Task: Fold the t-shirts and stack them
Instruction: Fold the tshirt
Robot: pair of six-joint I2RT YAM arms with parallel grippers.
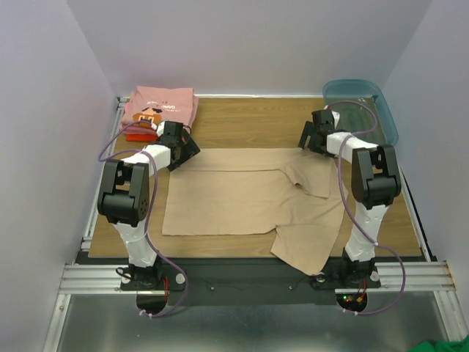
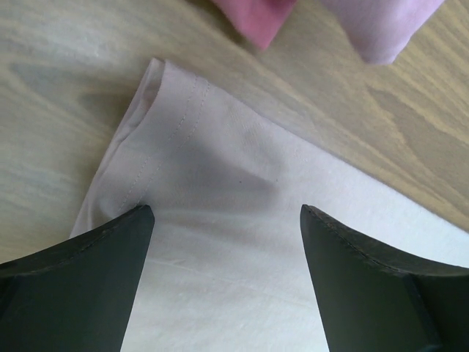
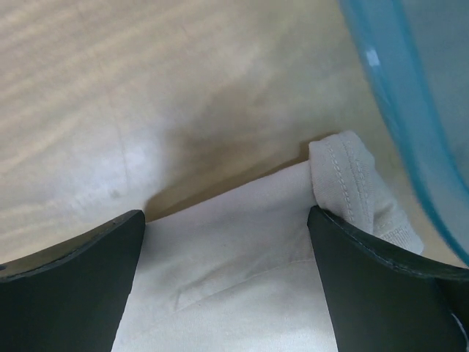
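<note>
The tan t-shirt [image 1: 242, 198] lies spread on the wooden table, partly folded, one part hanging toward the front edge. My left gripper [image 1: 185, 152] is open over its far left corner [image 2: 168, 139], jaws apart above the cloth. My right gripper [image 1: 311, 138] is open over its far right corner [image 3: 242, 242], where a sleeve hem [image 3: 352, 183] is curled up. The pink t-shirt [image 1: 161, 106] with a cartoon face lies folded at the far left, on a red-orange shirt [image 1: 139, 136]. Pink cloth shows in the left wrist view [image 2: 374, 29].
A teal translucent bin [image 1: 363, 106] stands at the far right corner, its wall close to my right gripper [image 3: 410, 110]. White walls enclose the table on three sides. A metal rail [image 1: 95, 198] runs along the left edge.
</note>
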